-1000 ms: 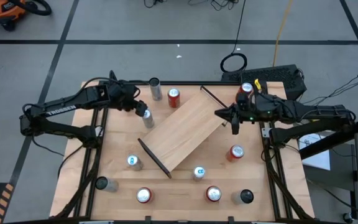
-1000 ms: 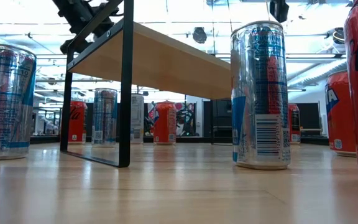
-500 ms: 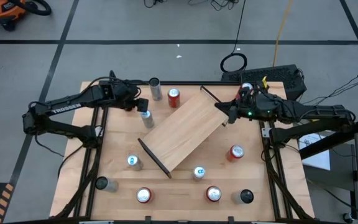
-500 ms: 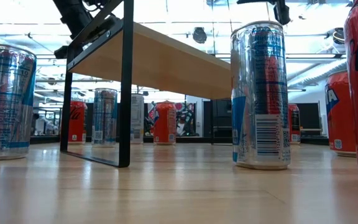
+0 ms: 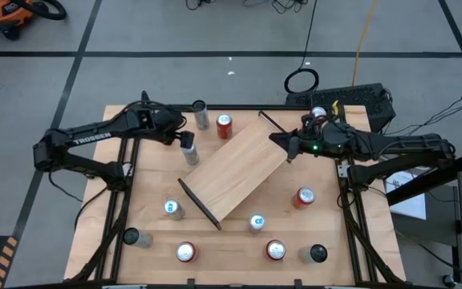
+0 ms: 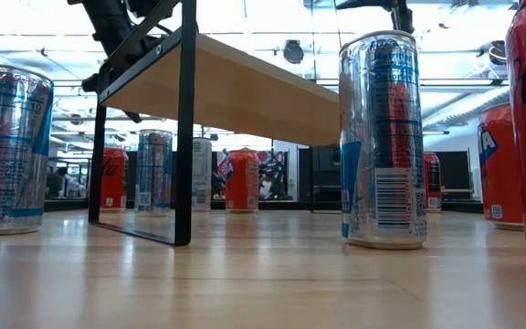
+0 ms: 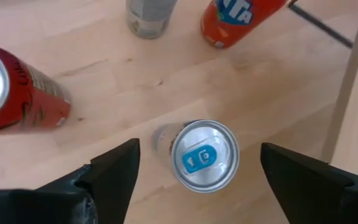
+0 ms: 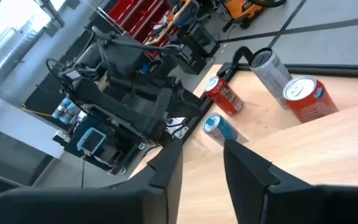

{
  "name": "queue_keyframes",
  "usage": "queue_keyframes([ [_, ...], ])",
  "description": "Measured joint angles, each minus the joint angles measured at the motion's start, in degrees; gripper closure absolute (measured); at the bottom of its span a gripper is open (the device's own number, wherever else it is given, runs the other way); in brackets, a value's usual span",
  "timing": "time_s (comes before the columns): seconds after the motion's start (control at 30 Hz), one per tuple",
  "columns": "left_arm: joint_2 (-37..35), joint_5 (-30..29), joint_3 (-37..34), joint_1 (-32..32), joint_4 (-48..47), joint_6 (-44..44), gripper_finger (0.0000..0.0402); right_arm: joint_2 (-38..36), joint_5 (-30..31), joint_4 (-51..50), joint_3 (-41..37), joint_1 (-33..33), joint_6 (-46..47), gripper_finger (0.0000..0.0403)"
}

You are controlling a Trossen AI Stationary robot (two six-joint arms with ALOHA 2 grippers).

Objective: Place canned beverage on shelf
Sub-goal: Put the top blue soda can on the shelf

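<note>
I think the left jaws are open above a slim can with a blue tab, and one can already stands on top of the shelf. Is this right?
Not quite. The left gripper does hang open above the slim can, but the shelf carries no can yet; the high view shows its board bare.

Robotics lab or workshop floor.
Grey concrete floor (image 5: pixel 175 32) with dark taped lines, loose cables (image 5: pixel 301 80), an orange shop vacuum (image 5: pixel 10 14) at one corner, red tool chests (image 8: pixel 135 14), and a black-framed wooden table (image 5: pixel 155 181) carrying cans.
</note>
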Motion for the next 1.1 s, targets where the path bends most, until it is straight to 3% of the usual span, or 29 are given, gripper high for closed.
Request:
queue_keyframes([
  [0.37, 2.8, 1.2, 0.0, 0.0, 0.4, 2.6, 0.0027, 1.2, 0.4, 5.0, 0.0, 0.1, -1.0, 0.0269],
  [1.1, 6.4, 1.6, 0.0, -0.7, 0.5, 4.8, 0.0026, 1.8, 0.5, 5.0, 0.0, 0.0, -1.8, 0.0265],
])
